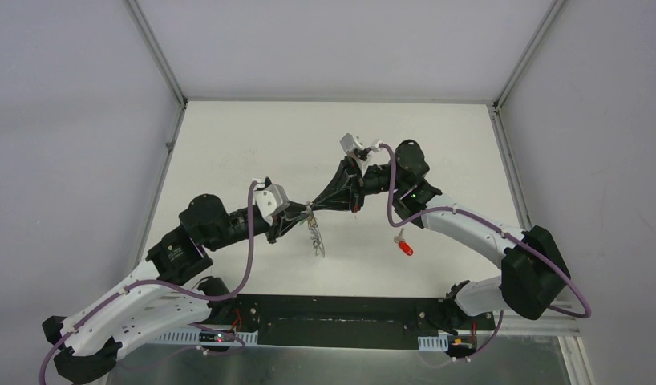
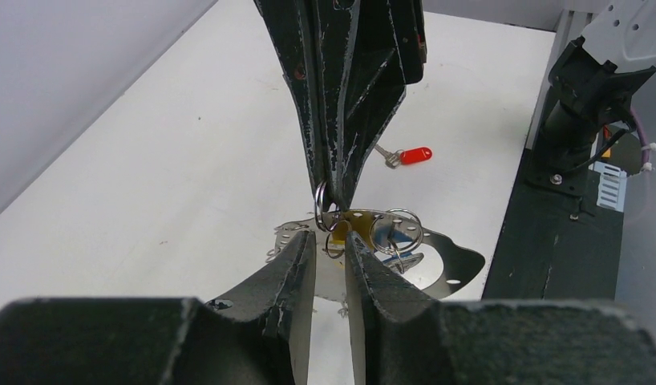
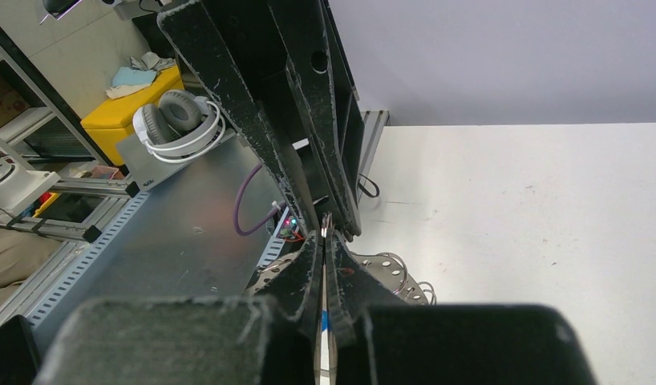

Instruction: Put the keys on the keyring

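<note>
Keyring (image 2: 453,261): hangs just below right gripper (image 2: 333,196), flat band, long axis crosswise to left gripper (image 2: 329,239). Right gripper: fingers pressed together, pinches small wire ring (image 2: 319,204). Left gripper: narrowly parted, clamps nothing, sits just under right gripper, likely nearer for regrasp. Loose red key (image 2: 415,154): well apart from right gripper.

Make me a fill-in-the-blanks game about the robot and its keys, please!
1. The key lying alone on the table has a ___ head.
2. That key lies nearer the ___ arm of the robot.
3. The right gripper is ___ on a small metal ring.

Missing words: red, right, shut.
</note>
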